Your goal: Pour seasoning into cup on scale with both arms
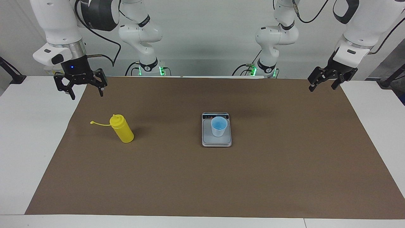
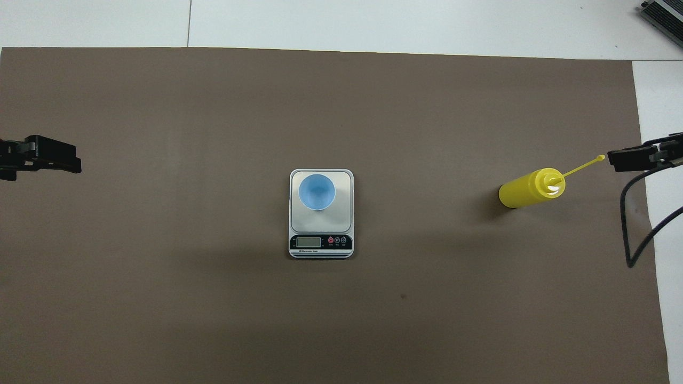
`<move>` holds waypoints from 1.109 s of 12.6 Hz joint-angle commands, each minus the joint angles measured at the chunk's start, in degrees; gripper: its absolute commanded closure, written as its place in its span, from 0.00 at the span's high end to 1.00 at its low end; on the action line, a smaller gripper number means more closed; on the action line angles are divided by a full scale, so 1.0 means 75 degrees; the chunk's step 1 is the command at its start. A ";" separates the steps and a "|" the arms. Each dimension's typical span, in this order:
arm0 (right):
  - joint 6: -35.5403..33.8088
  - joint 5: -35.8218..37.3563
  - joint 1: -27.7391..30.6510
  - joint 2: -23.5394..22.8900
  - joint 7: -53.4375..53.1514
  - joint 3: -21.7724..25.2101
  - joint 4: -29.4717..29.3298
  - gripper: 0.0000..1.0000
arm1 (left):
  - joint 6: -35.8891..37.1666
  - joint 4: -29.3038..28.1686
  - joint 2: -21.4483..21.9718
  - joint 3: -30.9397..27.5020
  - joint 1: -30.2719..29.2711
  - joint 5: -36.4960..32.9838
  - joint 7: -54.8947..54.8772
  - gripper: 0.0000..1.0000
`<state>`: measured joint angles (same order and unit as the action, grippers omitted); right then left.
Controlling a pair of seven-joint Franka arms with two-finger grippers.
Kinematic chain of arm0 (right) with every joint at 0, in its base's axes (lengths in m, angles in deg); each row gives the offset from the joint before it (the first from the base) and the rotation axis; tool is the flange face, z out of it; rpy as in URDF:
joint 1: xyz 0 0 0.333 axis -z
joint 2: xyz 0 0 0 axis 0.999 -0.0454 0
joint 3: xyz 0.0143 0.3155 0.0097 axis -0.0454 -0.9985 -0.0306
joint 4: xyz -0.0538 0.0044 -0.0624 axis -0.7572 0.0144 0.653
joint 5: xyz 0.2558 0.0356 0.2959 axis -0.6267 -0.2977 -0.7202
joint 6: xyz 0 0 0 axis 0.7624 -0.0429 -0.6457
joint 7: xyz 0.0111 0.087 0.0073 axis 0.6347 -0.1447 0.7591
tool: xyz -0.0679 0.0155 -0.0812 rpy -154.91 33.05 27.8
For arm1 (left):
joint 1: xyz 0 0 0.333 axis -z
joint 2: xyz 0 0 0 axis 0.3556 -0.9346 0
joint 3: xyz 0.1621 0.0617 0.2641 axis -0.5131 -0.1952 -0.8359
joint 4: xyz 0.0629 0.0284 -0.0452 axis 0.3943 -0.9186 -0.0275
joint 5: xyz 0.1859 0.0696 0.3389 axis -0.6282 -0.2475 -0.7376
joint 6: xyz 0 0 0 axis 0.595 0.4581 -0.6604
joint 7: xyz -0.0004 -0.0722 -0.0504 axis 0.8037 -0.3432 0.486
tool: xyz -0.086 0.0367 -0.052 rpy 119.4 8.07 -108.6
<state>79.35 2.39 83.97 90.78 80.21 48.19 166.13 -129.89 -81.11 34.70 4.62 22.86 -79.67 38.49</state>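
Right gripper and left gripper hang with fingers spread, holding nothing.

bright, even overhead light, soft short shadows (darkest beside the seasoning bottle), sharp focus throughout

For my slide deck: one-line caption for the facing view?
Both grippers, right and left, hang open above the table ends; yellow bottle and cup on scale wait untouched.
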 commanded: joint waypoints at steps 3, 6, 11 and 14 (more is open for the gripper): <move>-0.0769 -0.0149 0.0571 -0.0174 -0.2136 -0.0703 -0.0594 1.00 | 0.0193 -0.0007 0.0140 -0.0034 0.0058 -0.0135 -0.0077 1.00; -0.1998 -0.0208 0.1077 -0.0548 -0.3566 -0.1455 -0.1424 1.00 | 0.0205 -0.0020 0.0141 -0.0034 0.0058 -0.0135 -0.0077 1.00; -0.2342 -0.0312 0.1218 -0.0596 -0.3875 -0.1597 -0.1521 1.00 | 0.0322 -0.0125 0.0211 -0.0034 0.0035 -0.0135 -0.0042 1.00; -0.2482 -0.0618 0.1277 -0.0397 -0.3793 -0.1573 -0.1159 1.00 | 0.0310 -0.0113 0.0211 -0.0022 0.0139 -0.0135 0.0005 1.00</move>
<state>61.71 -0.74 92.18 86.99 52.23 37.41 156.35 -128.31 -81.07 35.02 4.68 22.87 -79.68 38.46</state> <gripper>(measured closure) 0.000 0.000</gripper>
